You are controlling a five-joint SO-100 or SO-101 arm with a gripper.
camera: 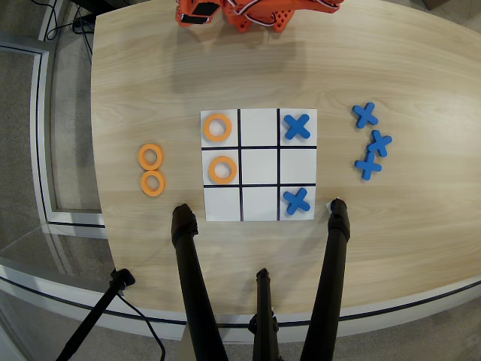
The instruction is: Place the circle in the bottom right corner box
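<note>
The white 3x3 grid board lies in the middle of the table in the overhead view. Orange rings sit in its top-left cell and middle-left cell. Two more orange rings lie loose on the wood left of the board. The bottom right corner cell holds a blue X; another blue X fills the top-right cell. The bottom-left corner cell is bare. The orange arm is folded at the top edge, far from the board; its jaws cannot be made out.
Three loose blue X pieces lie right of the board. Black stand legs rise over the table's near edge just below the board. The table's curved edge runs along the left and bottom.
</note>
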